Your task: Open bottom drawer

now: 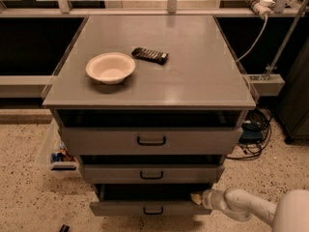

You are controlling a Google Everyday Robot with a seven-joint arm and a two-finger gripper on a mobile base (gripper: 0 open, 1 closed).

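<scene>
At lower right the gripper point(197, 197) sat wedged in the dark gap between the bottom drawer point(120, 208) and the overhanging middle drawer point(193, 173), while the floor point(29, 204) at lower left lay open beneath a plastic bin point(50, 153).
</scene>
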